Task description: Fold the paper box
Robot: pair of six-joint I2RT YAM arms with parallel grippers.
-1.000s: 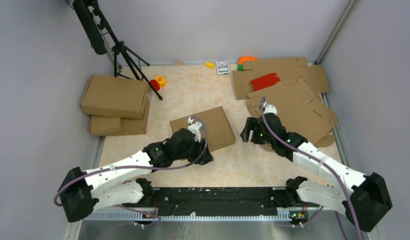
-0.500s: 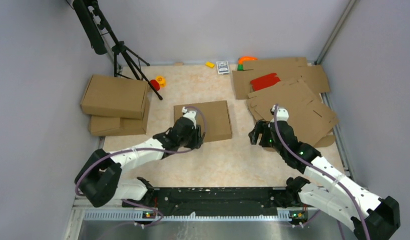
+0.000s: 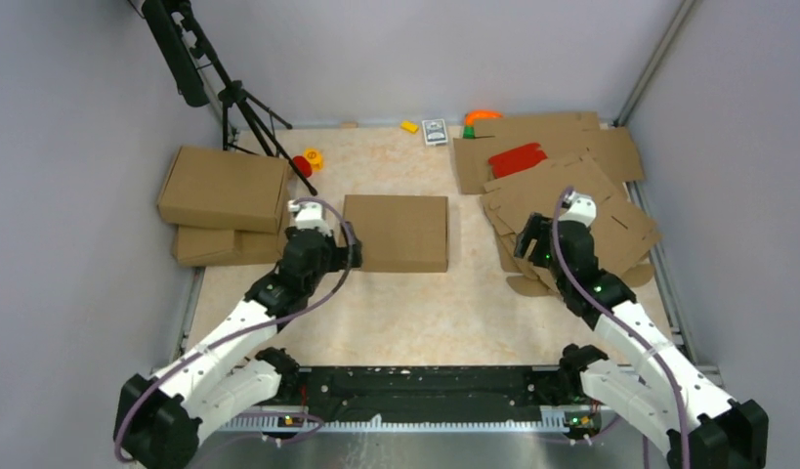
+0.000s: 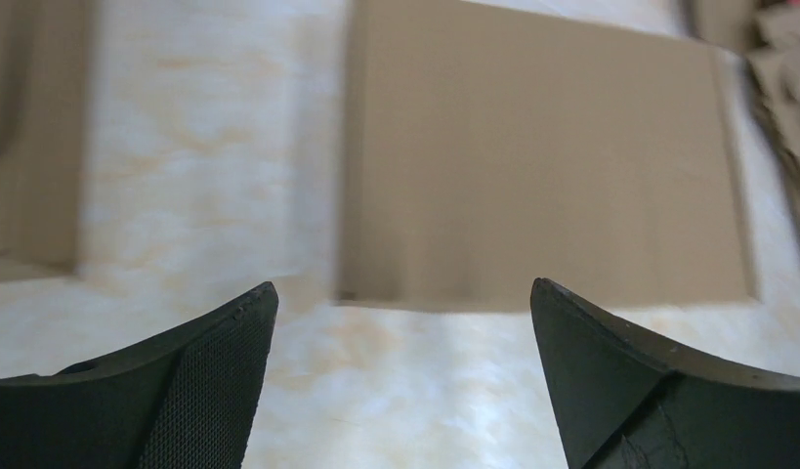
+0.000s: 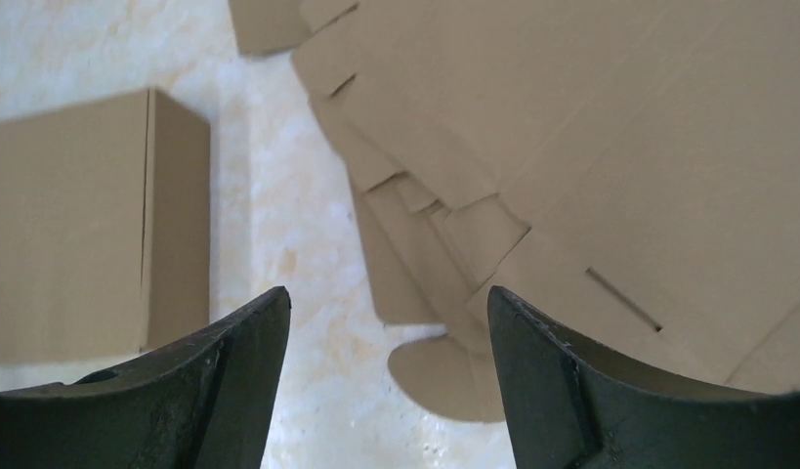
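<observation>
Entry: closing stage of the fold.

Change noted: one second ago the paper box (image 3: pixel 396 233) lay skewed, with the left gripper (image 3: pixel 322 244) bearing on its near left corner. Half a second ago it was nearly square and had been pushed farther from the arm bases. Now it lies square, lid flat, all flaps down, and the left gripper has backed off to its left side. The right gripper (image 3: pixel 528 240) was near the box's right edge and has swung away over the heap of flat sheets (image 3: pixel 571 205).

Our reading: this box looks fully folded and released. We judge the fold done, and the right arm may be heading for a fresh blank. That is a guess only.

Left gripper (image 4: pixel 400 289): fingers spread wide, nothing between them. The paper box (image 4: pixel 542 166) lies on the table (image 4: pixel 210 147) just ahead of the tips, its near edge spanning the gap and running beyond the right finger. There is no contact. The finished boxes (image 3: pixel 225 191) sit off to this gripper's left.

Right gripper (image 5: pixel 386 293): also spread and empty. The paper box (image 5: pixel 73 225) is ahead and out past the left finger, well apart. The heap of flat sheets (image 5: pixel 591 147) fills the space ahead and to the right, its nearest tabs close under the tips. We cannot tell whether the tips touch it.
</observation>
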